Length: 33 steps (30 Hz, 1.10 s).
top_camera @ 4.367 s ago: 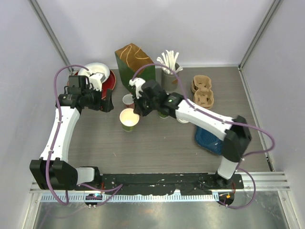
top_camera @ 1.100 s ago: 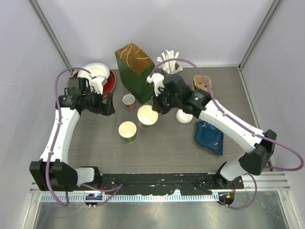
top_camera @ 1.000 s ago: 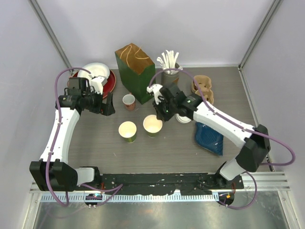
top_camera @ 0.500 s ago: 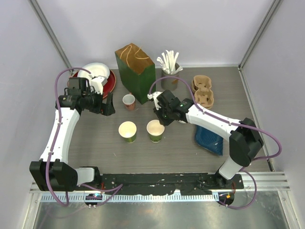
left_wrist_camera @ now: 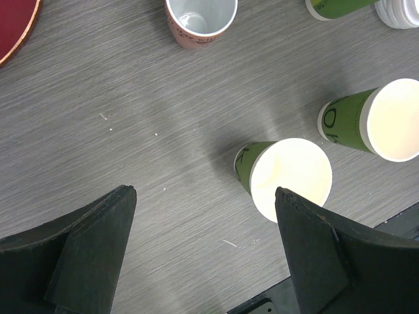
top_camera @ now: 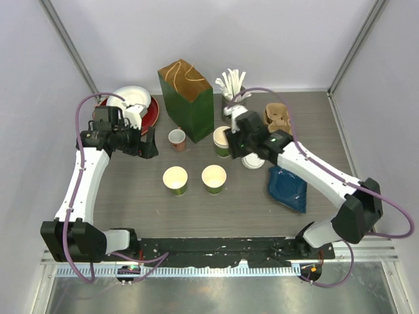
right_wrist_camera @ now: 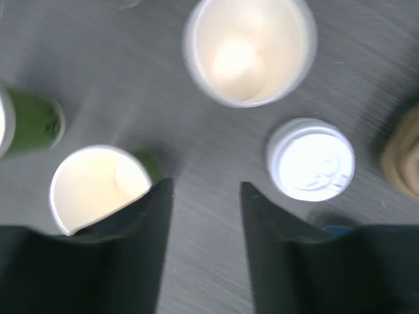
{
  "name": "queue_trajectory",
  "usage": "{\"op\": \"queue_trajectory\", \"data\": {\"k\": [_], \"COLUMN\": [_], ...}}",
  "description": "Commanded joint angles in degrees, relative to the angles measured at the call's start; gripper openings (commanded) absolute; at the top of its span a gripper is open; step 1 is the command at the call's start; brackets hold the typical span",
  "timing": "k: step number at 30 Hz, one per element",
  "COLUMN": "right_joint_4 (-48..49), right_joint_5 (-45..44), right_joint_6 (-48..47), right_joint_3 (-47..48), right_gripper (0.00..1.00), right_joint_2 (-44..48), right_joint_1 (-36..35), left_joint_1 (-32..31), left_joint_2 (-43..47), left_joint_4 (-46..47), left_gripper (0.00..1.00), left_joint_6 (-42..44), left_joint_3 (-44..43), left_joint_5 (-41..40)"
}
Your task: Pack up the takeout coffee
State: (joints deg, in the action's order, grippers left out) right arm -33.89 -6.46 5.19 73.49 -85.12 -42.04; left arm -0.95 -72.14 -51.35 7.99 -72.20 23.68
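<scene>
Seen from above, four upright, uncovered cups stand on the grey wood-grain tabletop (top_camera: 131, 203). The left green paper cup (top_camera: 175, 180) and the right green paper cup (top_camera: 214, 178), both cream inside, sit side by side near the middle, close but apart. The third green paper cup (top_camera: 222, 140) stands farther back, just beside the tall dark green paper bag (top_camera: 186, 98). The right claw (top_camera: 232, 145) hovers at this cup's right side, and its opening cannot be judged from here. A stack of round white plastic lids (top_camera: 252, 161) lies just right of it. The left claw (top_camera: 148, 141) hangs left of the small red-and-white cup (top_camera: 177, 139), near the red plate (top_camera: 152, 110).

In the left wrist view, the left claw (left_wrist_camera: 204, 196) has its black fingers (left_wrist_camera: 85, 255) spread wide with nothing between them. The left green paper cup (left_wrist_camera: 288, 176) sits on the tabletop nearer the right-hand finger. The right green paper cup (left_wrist_camera: 380, 121) is at the right edge, and the small red-and-white cup (left_wrist_camera: 200, 19) is at the top.

The right wrist view is blurred. The right claw (right_wrist_camera: 204, 196) is parted and holds nothing. The third green paper cup (right_wrist_camera: 249, 49) lies ahead of it, untouched, with the round white plastic lids (right_wrist_camera: 311, 167) to the right. The right green paper cup (right_wrist_camera: 98, 186) is partly behind the left-hand finger, and the left green paper cup (right_wrist_camera: 26, 124) is at the left edge.
</scene>
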Motion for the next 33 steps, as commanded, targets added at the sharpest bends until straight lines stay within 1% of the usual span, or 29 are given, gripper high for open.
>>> {"op": "queue_trajectory", "data": {"k": [1, 3, 4, 6, 8, 10, 17, 20, 23, 27, 33], "right_joint_4": [2.51, 2.51, 2.60, 3.21, 4.61, 6.37, 7.43, 7.52, 8.22, 8.75, 9.19], "right_joint_5": [-4.53, -5.84, -6.37, -5.76, -5.49, -5.84, -6.19, -6.29, -4.27, -0.67, -0.75], "right_joint_6": [5.53, 4.75, 4.48, 3.86, 3.07, 1.94, 0.08, 0.00, -0.18, -0.09, -0.27], "right_joint_3": [-1.94, -4.22, -4.67, -5.37, -5.90, -6.17, -4.59, -5.02, -6.08, -6.96, -7.58], "right_gripper": [0.39, 0.30, 0.30, 0.33, 0.35, 0.35, 0.36, 0.36, 0.38, 0.39, 0.42], "right_joint_2": [4.70, 3.48, 2.69, 1.28, -0.83, -3.28, -8.91, -9.62, -9.89, -10.94, -13.05], "right_joint_1": [12.38, 14.35, 14.97, 16.20, 17.34, 18.13, 20.24, 21.21, 22.35, 22.97, 23.32], "left_joint_1": [0.42, 0.42, 0.42, 0.42, 0.42, 0.42, 0.42, 0.42, 0.42, 0.42, 0.42], "left_joint_2": [1.39, 1.39, 1.47, 1.39, 1.47, 1.56, 1.83, 1.83, 1.65, 1.47, 1.39], "left_joint_4": [0.02, -0.06, -0.06, -0.15, -0.06, -0.06, -0.59, -0.77, -0.59, -0.68, -0.68], "left_gripper": [0.92, 0.91, 0.92, 0.91, 0.92, 0.92, 0.91, 0.91, 0.92, 0.91, 0.91], "left_joint_6": [0.71, 0.62, 0.71, 0.71, 0.71, 0.71, 0.89, 0.80, 0.89, 0.89, 0.89], "left_joint_3": [-0.66, -0.31, -0.39, -0.31, -0.31, -0.31, -0.31, -0.22, -0.22, -0.39, -0.57], "left_joint_5": [1.54, 1.72, 1.63, 1.63, 1.54, 1.54, 1.19, 1.10, 1.10, 1.10, 1.19]}}
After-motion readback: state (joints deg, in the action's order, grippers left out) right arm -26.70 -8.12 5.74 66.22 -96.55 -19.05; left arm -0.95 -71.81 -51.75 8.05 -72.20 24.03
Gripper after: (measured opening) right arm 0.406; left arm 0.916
